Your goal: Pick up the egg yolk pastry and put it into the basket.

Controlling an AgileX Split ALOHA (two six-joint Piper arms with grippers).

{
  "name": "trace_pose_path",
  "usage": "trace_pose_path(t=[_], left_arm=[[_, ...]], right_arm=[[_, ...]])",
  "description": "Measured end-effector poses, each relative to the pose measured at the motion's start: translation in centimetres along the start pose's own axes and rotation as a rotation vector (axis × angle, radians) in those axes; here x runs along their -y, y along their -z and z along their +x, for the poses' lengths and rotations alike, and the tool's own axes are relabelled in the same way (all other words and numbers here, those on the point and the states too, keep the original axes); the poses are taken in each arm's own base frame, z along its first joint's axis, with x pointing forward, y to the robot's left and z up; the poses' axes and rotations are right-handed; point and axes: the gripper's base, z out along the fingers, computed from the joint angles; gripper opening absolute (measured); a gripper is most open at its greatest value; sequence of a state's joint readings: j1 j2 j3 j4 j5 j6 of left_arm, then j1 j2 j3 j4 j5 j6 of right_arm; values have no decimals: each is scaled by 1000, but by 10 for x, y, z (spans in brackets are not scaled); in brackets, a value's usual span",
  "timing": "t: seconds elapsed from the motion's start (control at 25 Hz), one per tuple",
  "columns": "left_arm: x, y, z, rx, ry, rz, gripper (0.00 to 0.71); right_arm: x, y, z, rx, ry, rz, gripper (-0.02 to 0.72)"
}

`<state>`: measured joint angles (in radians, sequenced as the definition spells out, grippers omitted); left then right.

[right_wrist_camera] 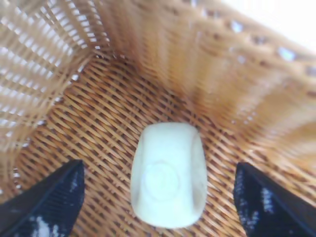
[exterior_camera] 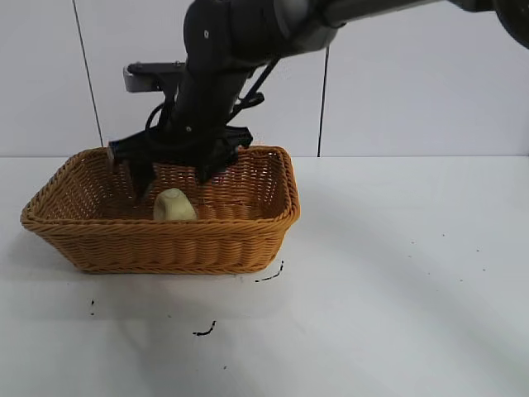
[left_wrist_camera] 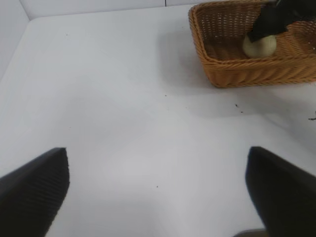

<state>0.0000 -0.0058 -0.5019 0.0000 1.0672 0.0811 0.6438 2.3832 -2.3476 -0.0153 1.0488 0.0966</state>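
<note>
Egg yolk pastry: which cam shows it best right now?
Right wrist view. The egg yolk pastry fills the centre, whole, lying on the basket floor between the open right gripper fingers. Exterior view hides its lower part behind the basket's front wall. Left wrist view shows it small and far off, partly covered by the right gripper.

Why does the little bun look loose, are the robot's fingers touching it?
Apart. The right wrist view shows the bun lying on the basket floor, with bare wicker between it and each of the fingers.
</note>
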Motion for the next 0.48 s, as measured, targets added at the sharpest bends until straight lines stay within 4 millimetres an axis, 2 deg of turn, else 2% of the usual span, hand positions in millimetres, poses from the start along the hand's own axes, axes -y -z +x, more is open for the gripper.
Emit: trace_pose_path(t=[0.12,0.24,0.4,0.48], left_arm=[[0,0,0,0,0,0,697],[0,0,0,0,0,0,697],[0,0,0,0,0,0,697],[0,0,0,0,0,0,697]], right_arm=[[25,11,-3,-33,-40,28,613],[60,16,-4,-42,-99,65,613],[127,22,1,-47,-209,132,613],[166,28,8,-58,-271,172,613]])
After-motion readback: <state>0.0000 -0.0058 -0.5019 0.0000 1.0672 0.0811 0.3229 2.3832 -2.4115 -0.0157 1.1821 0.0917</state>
